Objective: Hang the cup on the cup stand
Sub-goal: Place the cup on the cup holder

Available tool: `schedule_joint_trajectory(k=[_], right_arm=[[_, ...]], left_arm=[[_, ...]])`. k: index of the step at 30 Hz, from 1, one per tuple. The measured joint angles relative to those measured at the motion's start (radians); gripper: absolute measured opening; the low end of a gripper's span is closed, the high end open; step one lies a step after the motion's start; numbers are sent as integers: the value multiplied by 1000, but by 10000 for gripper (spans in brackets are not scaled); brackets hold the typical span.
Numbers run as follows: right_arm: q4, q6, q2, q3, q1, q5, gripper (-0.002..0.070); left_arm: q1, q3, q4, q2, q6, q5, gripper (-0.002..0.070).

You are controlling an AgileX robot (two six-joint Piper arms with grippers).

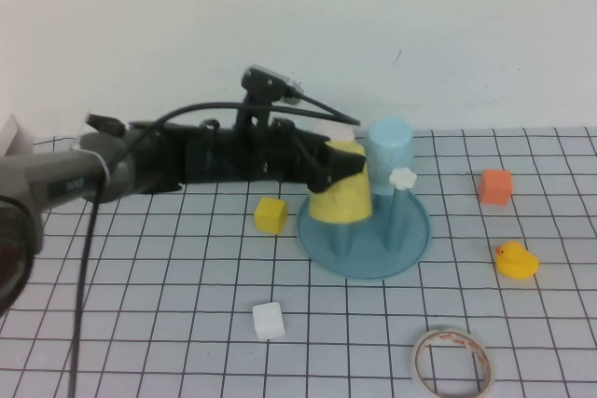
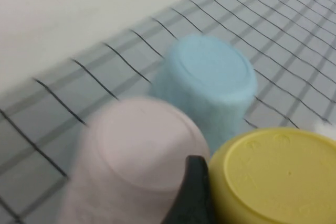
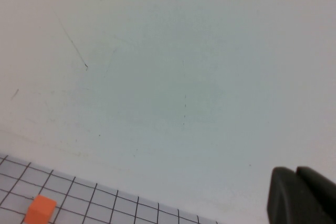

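High view: the yellow cup point(image 1: 341, 195) is held upside down over a peg of the cup stand point(image 1: 366, 247), which stands near the middle of the gridded table point(image 1: 168, 305), with the left gripper point(image 1: 343, 163) at the cup's upper part, jaws spread wide around it. On the stand are a light blue cup point(image 1: 389, 153) and a pale pink cup point(image 2: 136, 156). Right wrist view: the right gripper point(image 3: 304, 195) faces the wall, jaws pressed together.
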State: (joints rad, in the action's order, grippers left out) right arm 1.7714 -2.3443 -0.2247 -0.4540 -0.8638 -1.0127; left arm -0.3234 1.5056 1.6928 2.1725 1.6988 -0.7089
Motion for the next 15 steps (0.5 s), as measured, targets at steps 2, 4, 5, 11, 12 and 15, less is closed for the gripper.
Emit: schedule_joint_trajectory(k=[2, 4, 5, 11, 12, 15], right_arm=[[0, 0, 0, 0, 0, 0, -1], [0, 0, 0, 0, 0, 0, -1], [0, 0, 0, 0, 0, 0, -1], [0, 0, 0, 0, 0, 0, -1], [0, 0, 0, 0, 0, 0, -1], [0, 0, 0, 0, 0, 0, -1]], left_arm=[[4, 0, -6, -23, 0, 23, 551], [9, 0, -23, -51, -13, 41, 551], [9, 0, -30, -65, -19, 46, 551], [7, 0, -67, -90, -40, 61, 551], [5, 0, -69, -90, -40, 67, 551], [1, 0, -69, -81, -42, 77, 551]])
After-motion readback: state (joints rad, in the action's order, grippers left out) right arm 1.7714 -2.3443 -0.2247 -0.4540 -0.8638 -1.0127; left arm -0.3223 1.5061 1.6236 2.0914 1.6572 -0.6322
